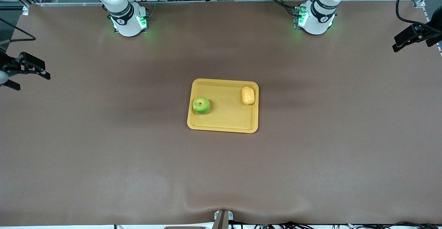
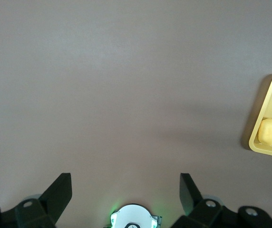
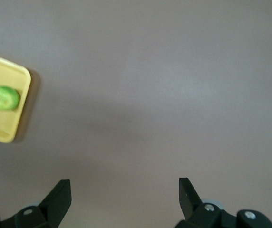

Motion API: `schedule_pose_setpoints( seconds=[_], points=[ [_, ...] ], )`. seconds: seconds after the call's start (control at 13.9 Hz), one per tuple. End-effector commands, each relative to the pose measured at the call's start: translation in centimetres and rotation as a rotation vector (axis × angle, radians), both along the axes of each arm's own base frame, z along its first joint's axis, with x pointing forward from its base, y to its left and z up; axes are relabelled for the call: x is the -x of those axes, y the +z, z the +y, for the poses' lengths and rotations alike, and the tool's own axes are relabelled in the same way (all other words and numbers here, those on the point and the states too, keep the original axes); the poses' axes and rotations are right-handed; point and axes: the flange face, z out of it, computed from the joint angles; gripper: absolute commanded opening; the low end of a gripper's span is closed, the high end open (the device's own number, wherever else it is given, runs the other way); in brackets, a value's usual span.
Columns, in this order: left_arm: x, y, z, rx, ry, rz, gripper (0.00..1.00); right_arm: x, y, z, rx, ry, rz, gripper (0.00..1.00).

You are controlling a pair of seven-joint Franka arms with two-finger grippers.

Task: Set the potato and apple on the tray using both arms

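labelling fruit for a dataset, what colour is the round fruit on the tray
Bright green with a brownish stem dimple: the small round green apple on the flat yellow-orange plastic tray, clearest in the right wrist view.

Front camera high, facing arms; wrist cameras look down; tray shared.

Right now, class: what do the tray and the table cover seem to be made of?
The tray: likely moulded plastic, with a smooth yellow-orange surface, rounded corners and a low rim. The table cover: a matte brown sheet, perhaps cloth or paper, rippling near its front edge.
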Motion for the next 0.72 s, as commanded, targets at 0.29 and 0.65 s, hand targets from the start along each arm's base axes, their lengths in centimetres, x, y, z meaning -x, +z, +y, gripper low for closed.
schedule_pose_setpoints(
  seconds=[0.29,0.65],
  points=[
    [0.6,-0.1,-1.5,0.080,-0.051,0.045,1.00,4.5,3.1,0.4,-0.003,-0.376,0.082,1.00],
    [0.2,0.4,-2.9,0.067,-0.079,0.031,1.00,5.5,3.9,-0.3,0.056,-0.383,0.078,1.00]
  ],
)
